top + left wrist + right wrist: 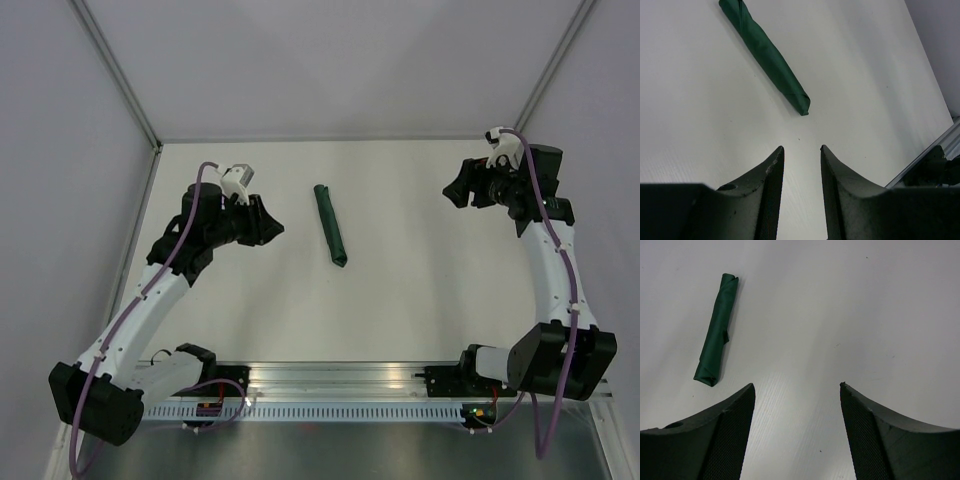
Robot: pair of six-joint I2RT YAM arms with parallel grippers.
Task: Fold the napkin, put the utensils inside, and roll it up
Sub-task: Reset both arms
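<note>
The dark green napkin (331, 224) lies rolled into a tight narrow bundle on the white table, near its middle. It also shows in the left wrist view (767, 57) and in the right wrist view (716, 336). No utensils are visible; whether any are inside the roll cannot be told. My left gripper (272, 230) is open and empty, a little left of the roll and apart from it. My right gripper (456, 193) is open and empty, far to the right of the roll.
The white table (420, 290) has a metal rail (340, 380) along its near edge, where the arm bases stand. Grey walls close in the back and both sides.
</note>
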